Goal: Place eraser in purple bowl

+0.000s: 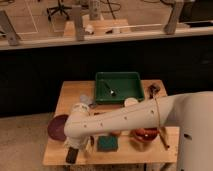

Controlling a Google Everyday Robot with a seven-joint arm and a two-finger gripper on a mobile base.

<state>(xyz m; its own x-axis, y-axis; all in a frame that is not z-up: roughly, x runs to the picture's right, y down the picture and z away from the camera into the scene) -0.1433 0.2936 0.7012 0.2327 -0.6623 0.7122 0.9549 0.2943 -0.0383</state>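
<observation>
Black eraser (pixel 72 155) lies at the gripper (pixel 76 148), hold impossible to tell, beside the purple bowl (pixel 56 128).

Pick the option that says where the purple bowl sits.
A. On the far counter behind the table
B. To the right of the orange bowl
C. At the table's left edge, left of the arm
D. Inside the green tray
C: the purple bowl lies at the left edge of the table, partly behind the arm, with the gripper low beside it near the front-left corner.
</observation>
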